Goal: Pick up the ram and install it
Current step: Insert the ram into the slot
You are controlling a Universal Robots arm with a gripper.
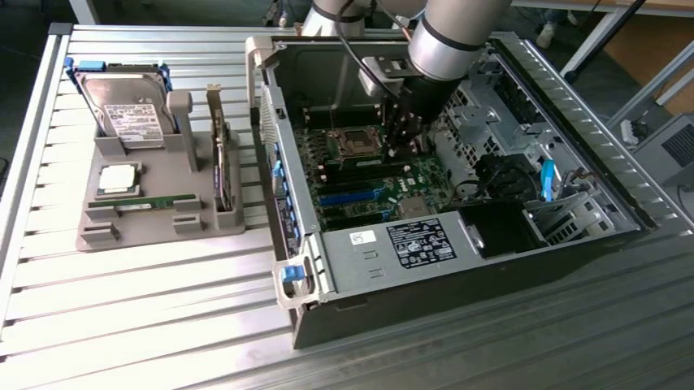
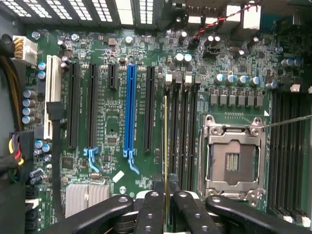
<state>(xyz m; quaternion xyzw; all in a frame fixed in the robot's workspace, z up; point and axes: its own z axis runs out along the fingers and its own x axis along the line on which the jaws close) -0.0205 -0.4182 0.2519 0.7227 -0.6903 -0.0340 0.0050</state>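
Observation:
My gripper (image 1: 409, 140) reaches down inside the open computer case (image 1: 325, 276), over the motherboard (image 1: 375, 183) beside the CPU socket (image 1: 355, 142). In the wrist view the black fingers (image 2: 152, 207) are shut on the ram (image 2: 165, 146). The ram appears edge-on as a thin yellowish line. It runs along the leftmost black memory slot (image 2: 171, 122) of the bank next to the CPU socket (image 2: 233, 158). I cannot tell whether the ram touches the slot.
A grey holder (image 1: 103, 236) on the slatted table at the exterior view's left carries a hard drive (image 1: 125, 106), a CPU chip (image 1: 119, 180), another green memory stick (image 1: 146, 203) and an upright card (image 1: 223, 162). Expansion slots, one of them a blue slot (image 2: 130, 112), and cables lie around the memory slots.

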